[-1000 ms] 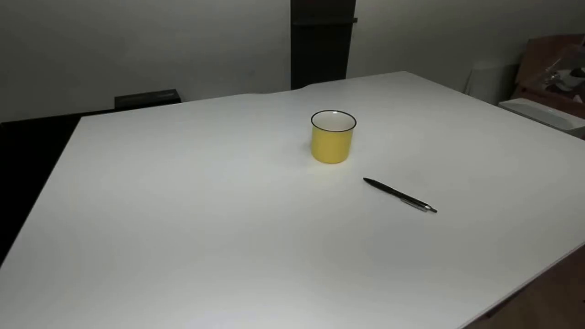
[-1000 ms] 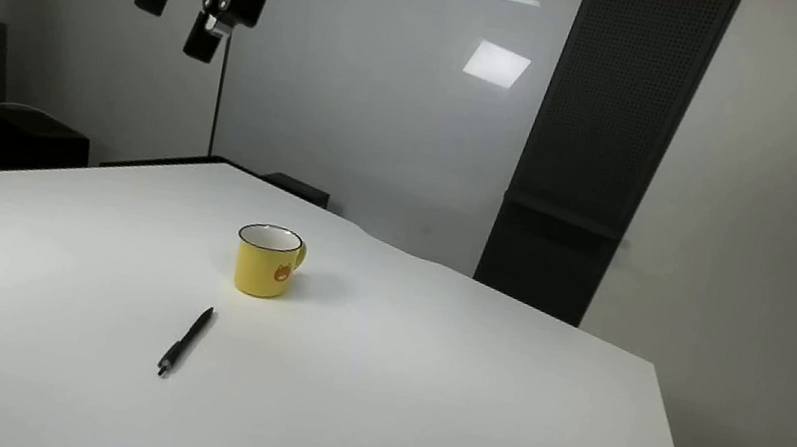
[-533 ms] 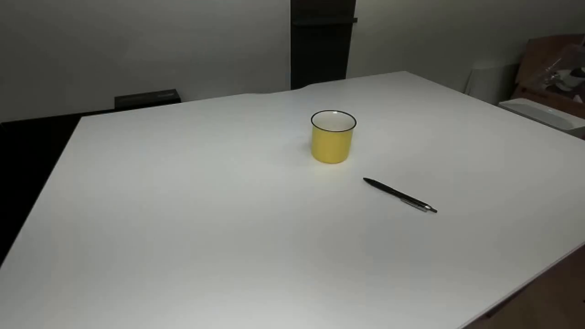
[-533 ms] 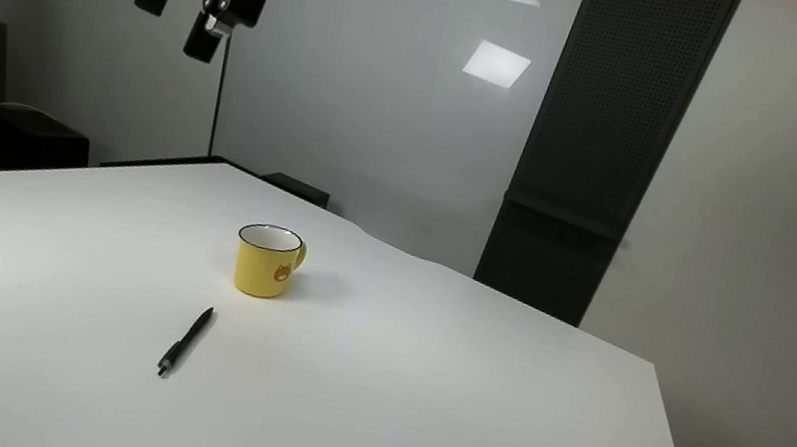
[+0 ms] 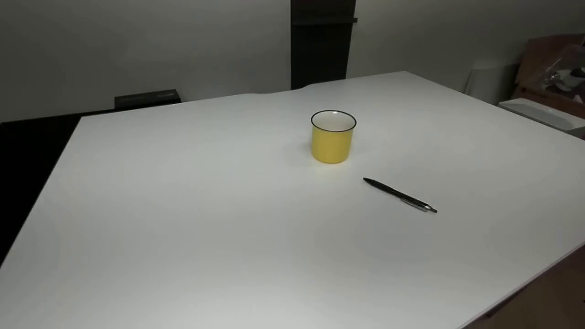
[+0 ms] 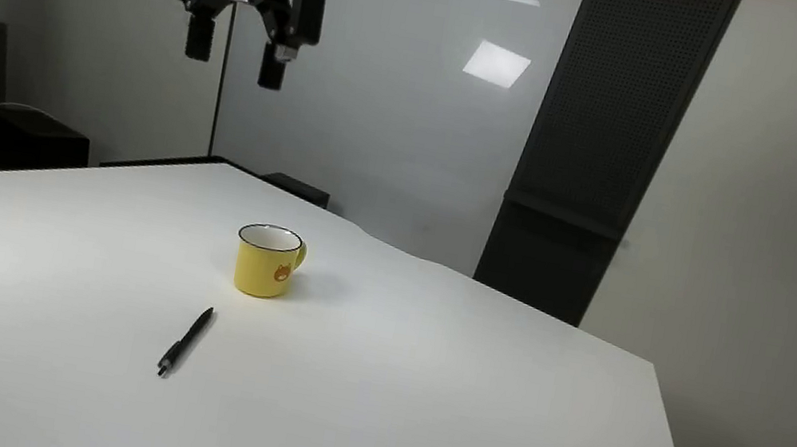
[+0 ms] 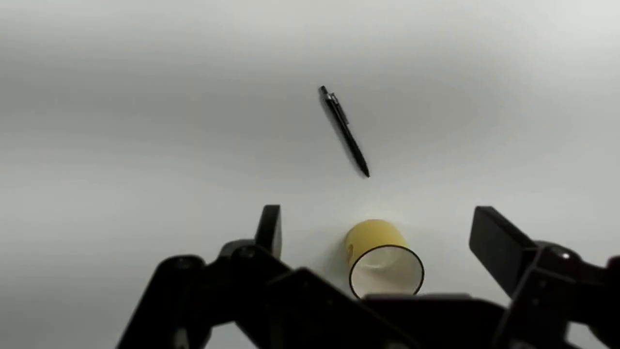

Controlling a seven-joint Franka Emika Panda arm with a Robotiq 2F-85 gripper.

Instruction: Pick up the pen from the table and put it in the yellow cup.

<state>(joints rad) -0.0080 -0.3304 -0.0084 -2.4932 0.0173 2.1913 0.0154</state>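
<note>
The black pen (image 5: 400,195) lies flat on the white table (image 5: 183,228) near the yellow cup, apart from it. It also shows in an exterior view (image 6: 186,342) and in the wrist view (image 7: 345,132). The yellow cup (image 5: 331,147) stands upright with its dark rim up; its handle shows in an exterior view (image 6: 259,271). In the wrist view the cup (image 7: 375,235) is seen from above, its lower edge hidden by the gripper body. My gripper (image 6: 236,59) is open and empty, high above the table, pointing down. In the wrist view its fingers (image 7: 377,228) are wide apart.
A dark box (image 6: 295,188) sits behind the table's far edge. A wall with a dark perforated panel (image 6: 606,145) stands behind the table. A white tray-like thing (image 5: 544,113) and a cluttered reddish box (image 5: 553,73) are beyond a side edge of the table.
My gripper has moved right and slightly down in an exterior view and has turned from tilted to nearly vertical. It stays open. The pen and the cup have not moved.
</note>
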